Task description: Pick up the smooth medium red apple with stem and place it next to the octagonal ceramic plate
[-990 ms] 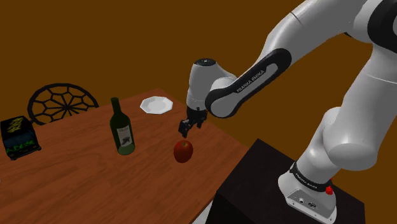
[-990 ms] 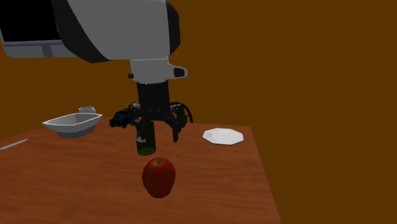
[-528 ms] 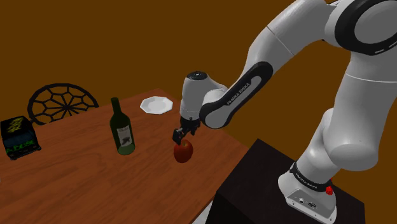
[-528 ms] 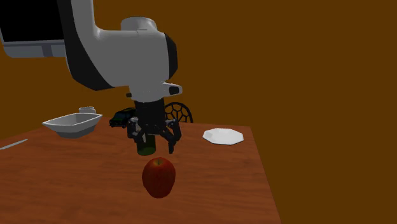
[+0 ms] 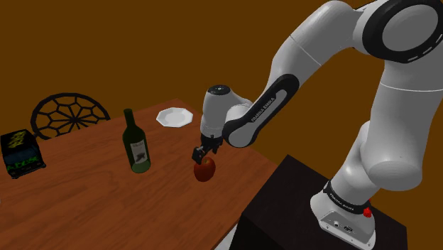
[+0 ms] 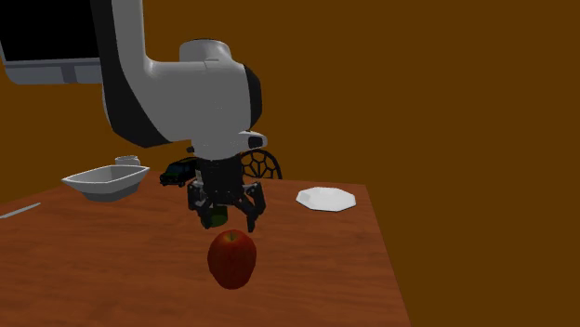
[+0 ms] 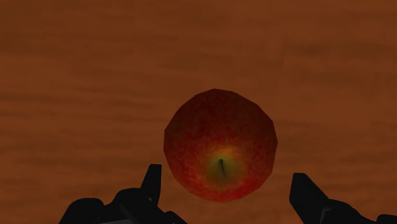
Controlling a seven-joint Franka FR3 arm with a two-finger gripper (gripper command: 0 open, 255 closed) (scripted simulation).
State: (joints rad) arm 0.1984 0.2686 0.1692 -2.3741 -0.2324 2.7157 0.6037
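A red apple (image 5: 205,170) with a short dark stem stands on the brown wooden table (image 5: 85,192). My black gripper (image 5: 204,154) hangs open just above it, fingers pointing down and apart. The second exterior view puts the gripper (image 6: 229,219) right over the apple (image 6: 231,259). From the wrist camera the apple (image 7: 220,145) lies below and between the spread fingers (image 7: 151,181), untouched, its stem facing up. A white octagonal plate (image 5: 174,117) rests at the table's far edge, beyond the apple; the same plate (image 6: 326,198) shows at the second exterior view's right.
A dark green wine bottle (image 5: 135,142) stands to the shoulder view's left of the apple. A black box (image 5: 19,153) and a black openwork chair back (image 5: 67,113) sit further left. A grey bowl (image 6: 105,181) is at the second exterior view's left.
The arm has come down and a little toward the shoulder view's left, bringing the open gripper from well above the apple to just over its top. The apple has not moved.
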